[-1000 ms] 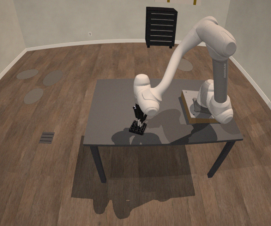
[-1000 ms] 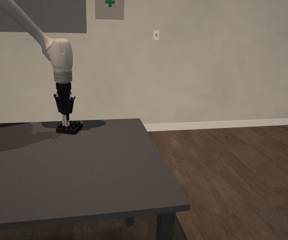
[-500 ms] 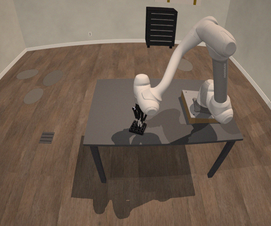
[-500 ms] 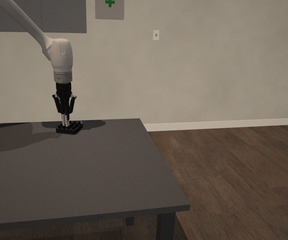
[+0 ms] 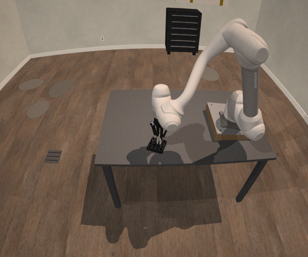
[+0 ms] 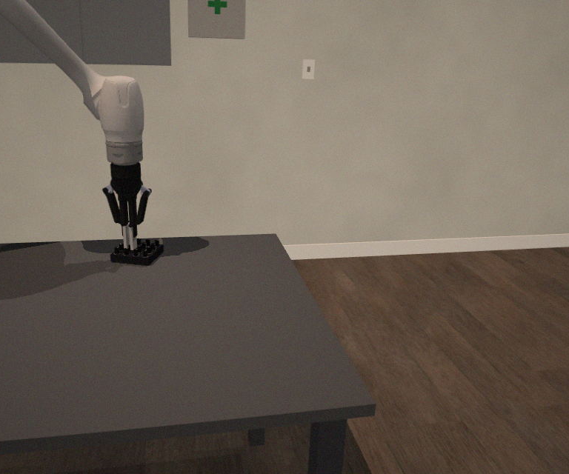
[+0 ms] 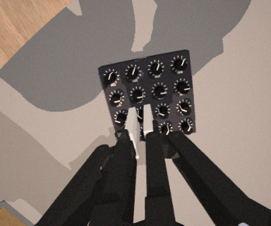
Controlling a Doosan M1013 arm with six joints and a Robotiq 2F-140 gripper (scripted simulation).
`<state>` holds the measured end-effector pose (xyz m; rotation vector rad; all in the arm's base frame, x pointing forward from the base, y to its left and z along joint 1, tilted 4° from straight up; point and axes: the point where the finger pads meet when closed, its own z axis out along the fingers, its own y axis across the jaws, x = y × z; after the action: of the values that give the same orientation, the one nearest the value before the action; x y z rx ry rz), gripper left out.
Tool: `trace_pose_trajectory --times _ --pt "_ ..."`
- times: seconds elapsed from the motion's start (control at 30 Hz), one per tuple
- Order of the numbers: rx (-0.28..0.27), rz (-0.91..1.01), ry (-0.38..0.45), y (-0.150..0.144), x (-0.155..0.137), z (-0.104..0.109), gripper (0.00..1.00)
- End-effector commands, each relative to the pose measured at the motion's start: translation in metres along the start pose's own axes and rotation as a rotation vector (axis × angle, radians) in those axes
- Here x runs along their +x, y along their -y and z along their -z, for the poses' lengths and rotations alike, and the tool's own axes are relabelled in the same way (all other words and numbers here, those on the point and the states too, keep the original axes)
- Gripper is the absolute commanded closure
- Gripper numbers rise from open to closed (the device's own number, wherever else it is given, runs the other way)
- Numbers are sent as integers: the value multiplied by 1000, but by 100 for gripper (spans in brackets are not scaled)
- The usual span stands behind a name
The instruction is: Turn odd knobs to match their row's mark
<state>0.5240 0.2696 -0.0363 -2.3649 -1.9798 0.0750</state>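
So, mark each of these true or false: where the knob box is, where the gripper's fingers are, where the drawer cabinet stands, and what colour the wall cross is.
1. The knob box is on the table. True.
2. The fingers of the gripper are out beyond the box's edge. False: they reach down among its knobs.
3. One finger stands on either side of a knob. True.
4. The black drawer cabinet stands on the table. False: it stands on the floor.
5. The cross is red. False: it is green.
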Motion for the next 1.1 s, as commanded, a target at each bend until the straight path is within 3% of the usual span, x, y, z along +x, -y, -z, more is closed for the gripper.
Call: trace_pose_trajectory --times 0.0,0.7,0.73,1.07 --pt "0 7 0 0 0 0 95" --pt "0 12 0 0 0 0 95" --pt "0 12 0 0 0 0 88" --pt "0 12 0 0 0 0 88"
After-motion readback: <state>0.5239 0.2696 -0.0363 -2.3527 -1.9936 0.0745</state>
